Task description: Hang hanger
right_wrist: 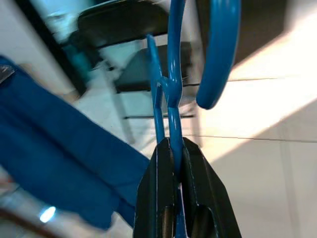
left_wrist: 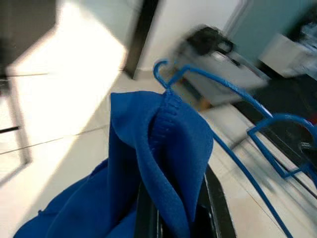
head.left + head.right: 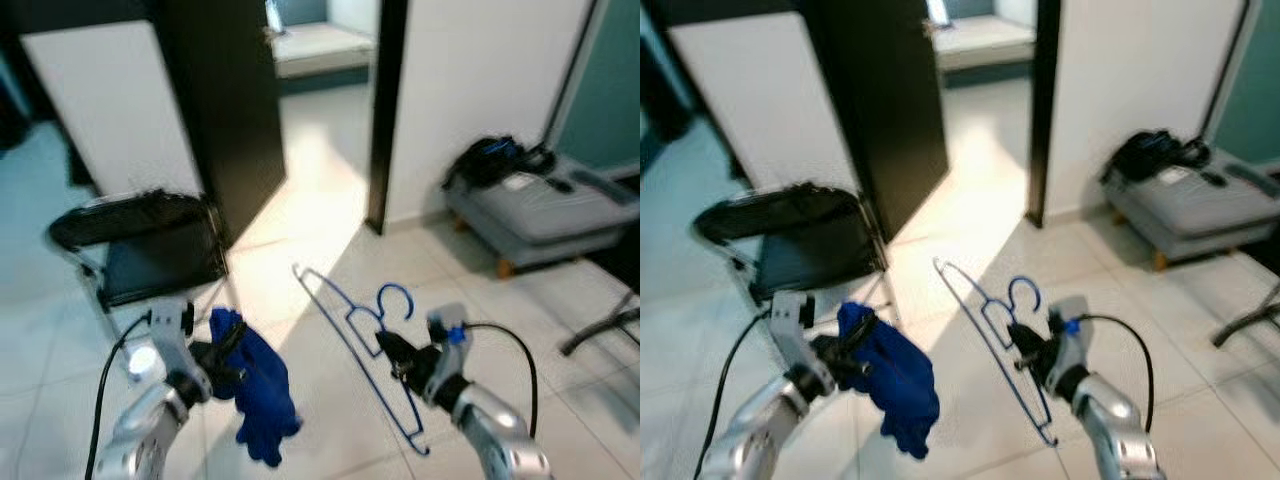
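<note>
The right gripper is clamped on a blue hanger. The left gripper is pinched tight on a blue cloth, above the tile floor.

A bright blue wire hanger sits clamped between the black fingers of the right gripper; the left gripper, also black, holds a deep royal-blue cloth. Silver arms, black cables. White floor tiles, a black folding chair, a dark door, a grey bench.
</note>
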Tool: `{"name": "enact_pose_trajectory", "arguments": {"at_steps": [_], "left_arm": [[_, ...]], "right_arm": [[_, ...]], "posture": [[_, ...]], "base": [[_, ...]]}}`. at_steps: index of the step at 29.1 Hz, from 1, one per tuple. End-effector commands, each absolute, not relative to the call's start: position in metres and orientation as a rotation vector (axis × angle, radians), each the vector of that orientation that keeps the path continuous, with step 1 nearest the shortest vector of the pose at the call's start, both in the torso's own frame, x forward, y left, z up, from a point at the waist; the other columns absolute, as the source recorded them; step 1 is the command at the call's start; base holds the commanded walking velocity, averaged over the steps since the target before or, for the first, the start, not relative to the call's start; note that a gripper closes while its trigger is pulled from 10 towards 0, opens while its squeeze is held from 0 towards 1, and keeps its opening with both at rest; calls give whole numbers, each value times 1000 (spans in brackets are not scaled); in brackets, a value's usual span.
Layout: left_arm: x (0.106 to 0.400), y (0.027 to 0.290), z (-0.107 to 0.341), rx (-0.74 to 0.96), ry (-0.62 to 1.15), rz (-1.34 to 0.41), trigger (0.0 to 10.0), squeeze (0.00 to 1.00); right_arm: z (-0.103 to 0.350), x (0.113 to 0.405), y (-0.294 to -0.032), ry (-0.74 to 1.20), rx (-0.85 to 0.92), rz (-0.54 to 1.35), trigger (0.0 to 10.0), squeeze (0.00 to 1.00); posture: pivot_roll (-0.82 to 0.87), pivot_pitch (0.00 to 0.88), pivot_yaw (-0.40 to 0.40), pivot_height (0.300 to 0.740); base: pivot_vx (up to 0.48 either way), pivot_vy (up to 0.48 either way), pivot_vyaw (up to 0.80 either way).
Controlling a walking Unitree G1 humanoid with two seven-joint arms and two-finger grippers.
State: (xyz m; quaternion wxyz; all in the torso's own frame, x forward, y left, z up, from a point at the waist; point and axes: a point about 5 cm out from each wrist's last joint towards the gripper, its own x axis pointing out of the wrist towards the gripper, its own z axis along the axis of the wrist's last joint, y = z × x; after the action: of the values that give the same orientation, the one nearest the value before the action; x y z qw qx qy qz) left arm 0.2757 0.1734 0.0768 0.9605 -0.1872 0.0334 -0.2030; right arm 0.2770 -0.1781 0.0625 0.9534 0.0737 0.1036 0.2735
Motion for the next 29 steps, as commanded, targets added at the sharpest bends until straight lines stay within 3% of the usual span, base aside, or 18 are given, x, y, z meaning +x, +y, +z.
{"name": "enact_pose_trajectory", "arguments": {"at_steps": [1, 3, 7, 13, 20, 25, 29], "left_arm": [[276, 173, 74, -383, 62, -385, 10000, 0], [277, 173, 73, -386, 60, -377, 10000, 0], [281, 173, 74, -406, 37, -304, 10000, 0], [283, 170, 75, -388, 23, -253, 10000, 0], [283, 174, 76, -378, -12, -203, 10000, 0], [284, 181, 88, -344, -81, -155, 10000, 0], [290, 201, 130, -247, -228, -79, 10000, 0]], "right_arm": [[61, 278, -182, 219, 135, 555, 10000, 0], [60, 278, -183, 223, 136, 555, 10000, 0], [58, 278, -187, 263, 121, 587, 10000, 0], [58, 283, -191, 277, 132, 589, 10000, 0], [63, 293, -194, 260, 161, 548, 10000, 0], [64, 292, -193, 233, 138, 558, 10000, 0], [65, 290, -192, 210, 111, 567, 10000, 0]], "posture": [[-30, 0, -8, 740], [-30, 0, -8, 740], [2, 0, -114, 740], [48, 0, -181, 740], [56, 0, -185, 740], [37, 0, -132, 740], [32, 0, -102, 740]], "base": [[0, 0, 769], [0, 0, 769], [0, 0, 763], [0, 0, 740], [197, 0, 191], [480, 0, 435], [413, 0, 731]]}}
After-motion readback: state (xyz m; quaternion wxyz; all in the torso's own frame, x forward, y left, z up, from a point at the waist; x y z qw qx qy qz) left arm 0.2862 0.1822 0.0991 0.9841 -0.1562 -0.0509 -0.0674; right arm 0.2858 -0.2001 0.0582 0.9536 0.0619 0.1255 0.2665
